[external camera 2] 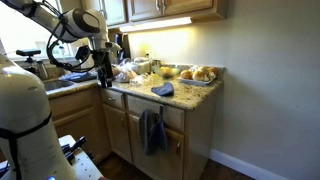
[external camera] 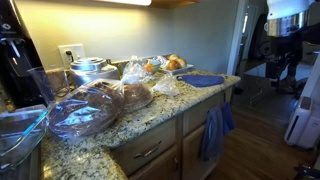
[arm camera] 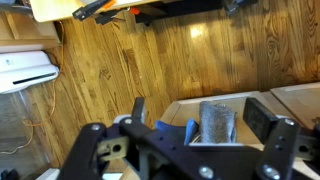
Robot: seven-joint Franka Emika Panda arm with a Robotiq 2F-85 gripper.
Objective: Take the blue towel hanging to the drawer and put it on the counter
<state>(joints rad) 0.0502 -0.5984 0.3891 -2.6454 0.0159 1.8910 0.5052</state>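
Blue towel seen draped from drawer front, hung below counter edge. Long axis vertical, loose ends pointed at floor. Judged light, limp, not slippery, not fragile. Best pinched at bunched top just below drawer lip, then lifted clear. Gripper fingers spread wide, nothing held. Gripper placed well apart from drawer, higher, off to side.

A bright blue flat oval mat lies flat. Just behind it sit orange-yellow baked goods in clear wrapping. Well away from the mat lie clear plastic bags of brown bread, with a shiny steel pot and a white wall outlet behind them. Honey-brown plank flooring spreads below the mat.
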